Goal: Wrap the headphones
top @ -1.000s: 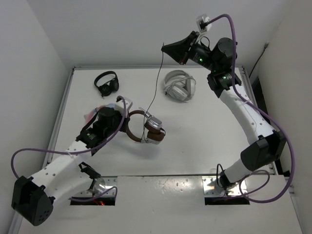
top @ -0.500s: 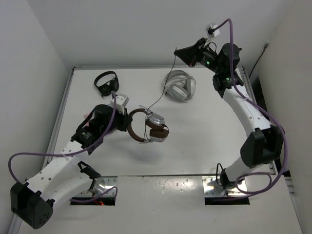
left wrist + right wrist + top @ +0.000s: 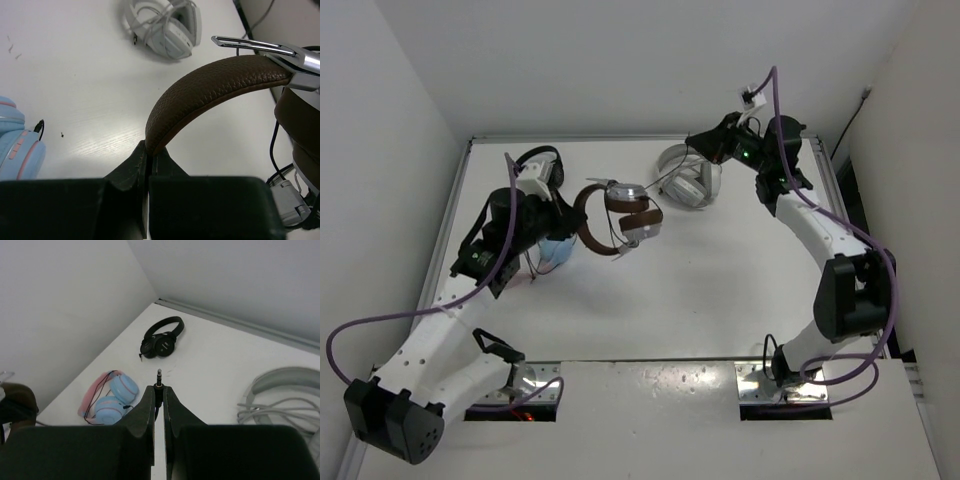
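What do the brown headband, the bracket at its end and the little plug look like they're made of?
The headband: leather or imitation leather, matte brown; fine pebbled grain shows, real or fake cannot be told. The bracket: metal, brushed silver, bright glints along its edges. The plug: probably metal tip, it catches light, above a dark sleeve, perhaps plastic.

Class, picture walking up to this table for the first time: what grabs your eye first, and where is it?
The brown headphones, left of centre, with the left gripper shut on their headband. At the far edge, right of centre, the right gripper pinches the cable plug near white headphones.
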{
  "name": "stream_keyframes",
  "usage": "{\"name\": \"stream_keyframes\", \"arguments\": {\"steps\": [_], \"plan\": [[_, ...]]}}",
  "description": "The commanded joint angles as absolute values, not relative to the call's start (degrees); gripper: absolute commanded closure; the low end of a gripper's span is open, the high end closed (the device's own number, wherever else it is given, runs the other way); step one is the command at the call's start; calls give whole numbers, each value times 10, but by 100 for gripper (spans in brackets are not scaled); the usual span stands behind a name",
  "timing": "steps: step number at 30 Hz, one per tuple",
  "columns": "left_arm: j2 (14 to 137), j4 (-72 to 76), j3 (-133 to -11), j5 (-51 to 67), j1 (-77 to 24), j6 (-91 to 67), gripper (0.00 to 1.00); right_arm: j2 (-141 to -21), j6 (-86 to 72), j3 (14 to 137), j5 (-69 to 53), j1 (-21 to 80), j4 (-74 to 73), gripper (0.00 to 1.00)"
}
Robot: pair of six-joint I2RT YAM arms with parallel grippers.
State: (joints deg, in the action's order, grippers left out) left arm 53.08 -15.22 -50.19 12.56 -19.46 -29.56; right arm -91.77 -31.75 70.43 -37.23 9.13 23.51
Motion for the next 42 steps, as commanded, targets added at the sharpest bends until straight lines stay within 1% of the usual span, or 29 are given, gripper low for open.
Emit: {"name": "stream_keyframes", "arguments": {"steps": [1,4,8,11,16,19,21,23,27,33,37,42], "plan": [[547,-107,-546,134,-167,-397,100,-875,-337,672,-371,89,280,100],[573,-113,-564,102,-150,-447,100,-853,-354,637,-381,89,295,100],[606,-105,-584,96,-122,-515,100,-809,-362,596,-394,101,295,100],[624,-98,-598,91,-116,-541,100,-788,-362,562,-401,118,295,100],[658,-98,-623,34,-111,-548,100,-743,-333,533,-418,154,269,100],[679,-108,-644,-3,-111,-529,100,-721,-283,527,-425,178,244,100],[691,-115,-657,-24,-111,-504,100,-701,-246,527,-417,212,206,100],[701,-122,-674,-45,-127,-475,100,-694,-200,527,-411,240,178,100],[708,-129,-679,-95,-176,-418,100,-694,-165,553,-405,264,154,100],[720,-129,-667,-107,-213,-369,100,-732,-126,586,-389,293,126,100],[725,-129,-667,-147,-249,-316,100,-757,-120,618,-383,299,132,100],[741,-129,-662,-172,-277,-294,100,-789,-113,658,-366,316,137,100]]}}
